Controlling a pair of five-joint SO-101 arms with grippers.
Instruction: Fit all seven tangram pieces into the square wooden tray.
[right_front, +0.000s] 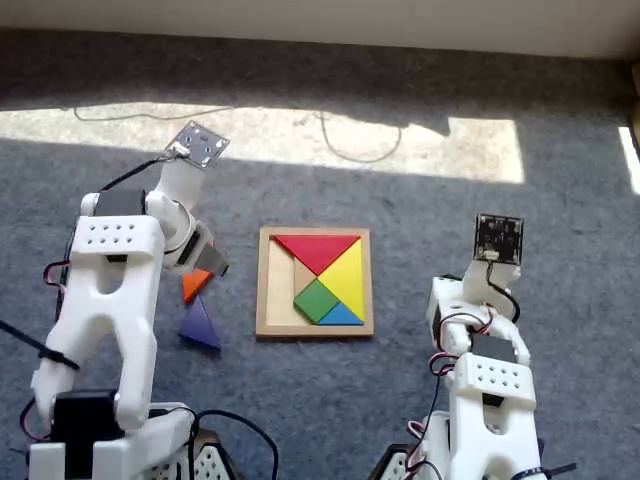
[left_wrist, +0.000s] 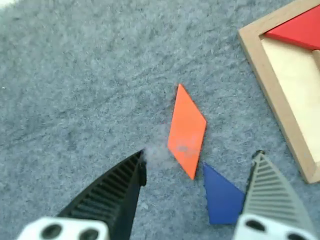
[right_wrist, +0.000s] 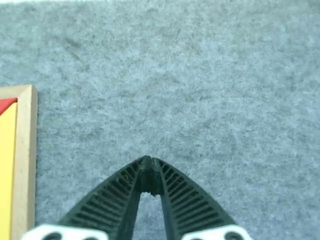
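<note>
The square wooden tray (right_front: 265, 300) lies mid-table holding red, yellow, green and blue pieces, with bare wood along its left part. An orange parallelogram (right_front: 195, 284) (left_wrist: 187, 131) and a dark blue triangle (right_front: 201, 325) (left_wrist: 222, 197) lie on the carpet left of the tray. My left gripper (left_wrist: 200, 159) is open above them, its fingers either side of the orange piece's near tip, holding nothing. The tray's corner (left_wrist: 260, 55) shows beside it. My right gripper (right_wrist: 149, 167) is shut and empty over bare carpet right of the tray (right_wrist: 25, 150).
Grey carpet covers the table. A sunlit band with a thin cable (right_front: 340, 140) crosses the back. The right arm (right_front: 485, 330) rests to the tray's right, with open carpet around it.
</note>
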